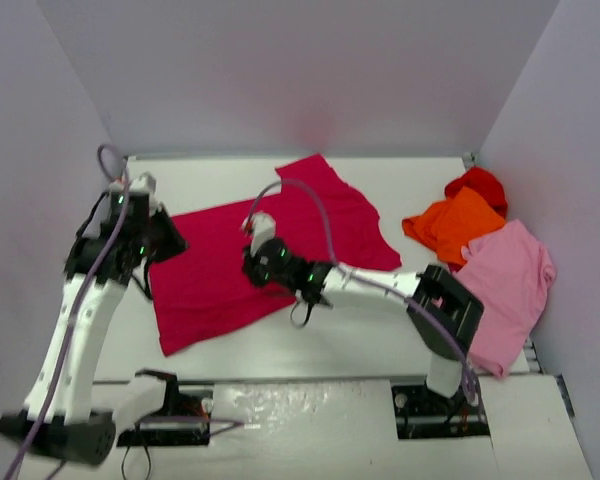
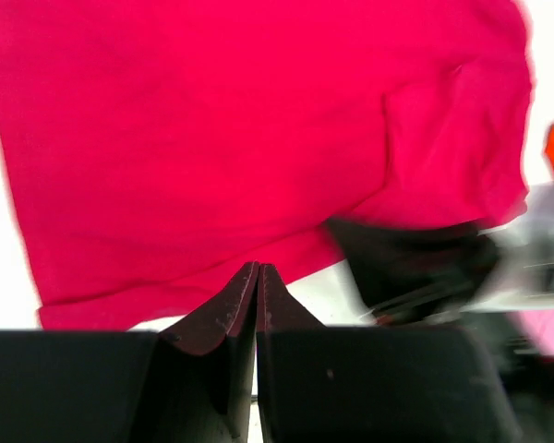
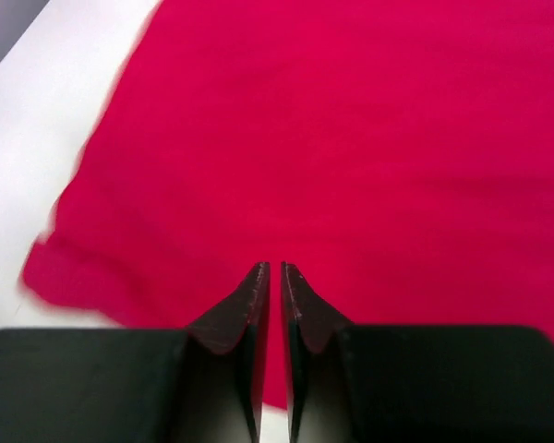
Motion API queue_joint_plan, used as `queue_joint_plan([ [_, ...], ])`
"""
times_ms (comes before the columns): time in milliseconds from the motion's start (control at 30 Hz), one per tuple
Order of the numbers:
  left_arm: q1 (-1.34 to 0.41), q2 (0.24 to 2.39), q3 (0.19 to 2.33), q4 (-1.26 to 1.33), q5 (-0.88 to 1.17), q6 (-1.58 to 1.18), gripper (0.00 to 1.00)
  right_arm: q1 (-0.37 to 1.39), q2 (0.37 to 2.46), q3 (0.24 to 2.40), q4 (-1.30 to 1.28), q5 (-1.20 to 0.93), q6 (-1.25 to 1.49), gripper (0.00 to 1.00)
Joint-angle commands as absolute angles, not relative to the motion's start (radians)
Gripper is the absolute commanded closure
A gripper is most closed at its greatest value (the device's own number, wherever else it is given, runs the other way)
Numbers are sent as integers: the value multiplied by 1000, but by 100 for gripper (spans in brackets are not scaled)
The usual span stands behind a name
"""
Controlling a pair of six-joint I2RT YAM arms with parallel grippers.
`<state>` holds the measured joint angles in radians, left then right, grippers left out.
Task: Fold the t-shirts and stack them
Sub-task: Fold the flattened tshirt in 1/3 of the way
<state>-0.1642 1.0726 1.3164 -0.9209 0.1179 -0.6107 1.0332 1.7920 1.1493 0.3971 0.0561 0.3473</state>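
While the crimson t-shirt (image 1: 220,275) lies spread flat across the left and middle of the tabletop (image 1: 360,330), not yet folded, its long axis runs left to right with a slight tilt. What looks like the hem is toward the left arm, and the sleeves fan out to the far and right sides.

The left fingers (image 2: 240,309) are pressed tight together high above the shirt, with the whole body of cloth stretching away ahead of them. They are well clear of the hem.

The right fingers (image 3: 245,309) sit over the middle of the shirt, drawn nearly together with only a thin slit between them, and red cloth fills the view beyond. Whether a pinch of fabric is caught there is unclear.

For a fold across the long axis, the left arm seems best placed, being nearest the edge that would travel.

Well apart on the right, the orange t-shirt (image 1: 455,225), bright red t-shirt (image 1: 480,185) and light pink t-shirt (image 1: 515,280) lie bunched against one another.
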Motion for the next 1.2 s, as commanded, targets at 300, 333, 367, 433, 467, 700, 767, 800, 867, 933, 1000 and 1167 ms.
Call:
queue_joint_plan([
  [300,-146,1604,1314,-578,329,-665,100,695,1929,1289,327,-1,349,100],
  [333,-146,1627,1321,-583,319,-661,100,685,1945,1303,333,-27,350,100],
  [367,-146,1643,1322,-581,317,-659,100,678,1970,1312,338,-37,348,100],
  [433,-145,1676,1323,-571,321,-662,100,667,2012,1335,339,-52,343,100],
  [467,-145,1700,1320,-558,329,-667,100,657,2027,1347,331,-65,340,100],
  [700,-145,1813,1299,-477,366,-733,100,594,2089,1359,307,-72,325,100],
  [767,-146,1844,1307,-448,366,-749,100,581,2089,1356,285,-51,304,100],
  [800,-146,1866,1322,-447,365,-750,100,576,2089,1354,273,-39,294,100],
  [867,-146,1901,1352,-445,362,-750,100,567,2088,1348,256,-12,274,100],
  [933,-147,1942,1393,-456,353,-737,100,558,2082,1335,243,-4,258,100],
  [1000,-146,1965,1437,-467,342,-717,100,554,2078,1317,238,24,251,100],
  [1167,-144,1988,1485,-477,317,-676,100,545,2071,1277,231,52,251,100],
])
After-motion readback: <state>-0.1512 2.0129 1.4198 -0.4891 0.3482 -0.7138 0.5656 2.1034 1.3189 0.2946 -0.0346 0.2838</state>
